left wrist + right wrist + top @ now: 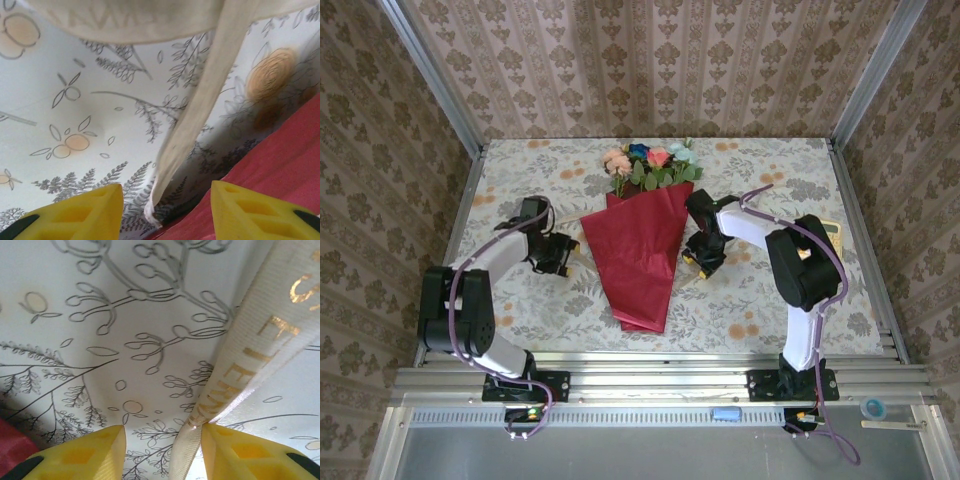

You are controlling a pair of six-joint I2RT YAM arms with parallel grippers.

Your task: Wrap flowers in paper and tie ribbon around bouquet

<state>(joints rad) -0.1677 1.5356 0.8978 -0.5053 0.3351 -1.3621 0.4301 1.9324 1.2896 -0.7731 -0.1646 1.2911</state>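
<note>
Closest to the overhead camera, the left arm (pixel 470 310) and right arm (pixel 805 265) rise from the near edge of the table (pixel 520 165), whose cloth carries a grey and orange floral print. Between them the bouquet (pixel 645 250) lies flat along the table's middle. Its dark red paper (pixel 638 275) is folded into a cone with the point toward the arm bases, and the flowers (pixel 650 165) spill from the wide far end. The left pincer (pixel 556 254) sits low just beside the cone's left edge, and the right pincer (pixel 704 256) just beside its right edge. The cream ribbon (pixel 200 110) hangs through the left pincer's gap, touching neither yellow finger; those jaws stand released. At the right wrist the ribbon (pixel 250 350), lettered in gold, runs down against the inner edge of one finger, the other finger well apart from it. That pincer is released too, clamping nothing.
</note>
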